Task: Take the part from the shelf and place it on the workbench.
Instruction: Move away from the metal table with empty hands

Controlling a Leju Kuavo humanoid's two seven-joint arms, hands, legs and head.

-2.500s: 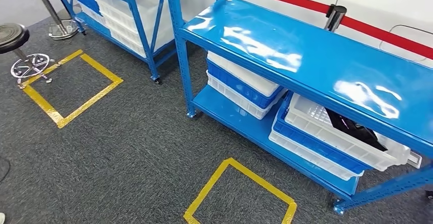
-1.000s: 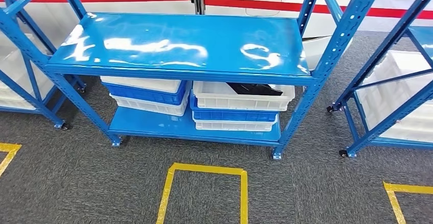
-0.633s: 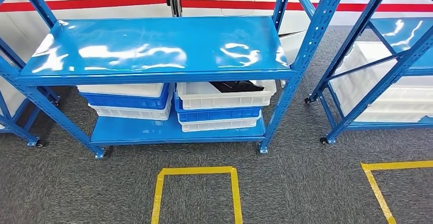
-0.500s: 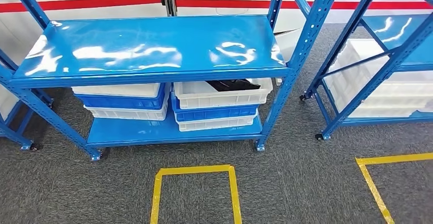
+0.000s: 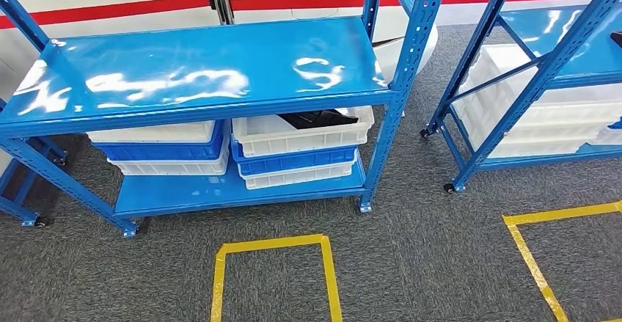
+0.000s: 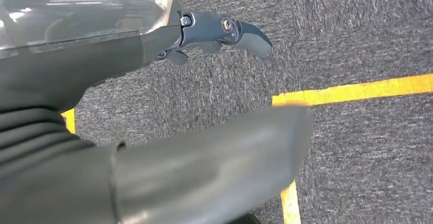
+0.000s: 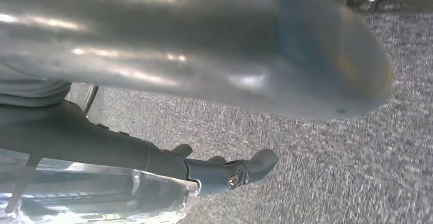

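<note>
I see the black moulded part (image 5: 319, 119) lying in the top white plastic crate (image 5: 297, 136) under the blue steel shelf (image 5: 198, 69), while my left hand (image 6: 153, 106) and right hand (image 7: 178, 106) hang with fingers apart, holding nothing.

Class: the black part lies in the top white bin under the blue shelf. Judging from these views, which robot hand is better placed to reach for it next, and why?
Probably the right robot hand. The black part lies in the white bin at the shelf's right end. Both hang empty over carpet; the left robot hand has no edge.
</note>
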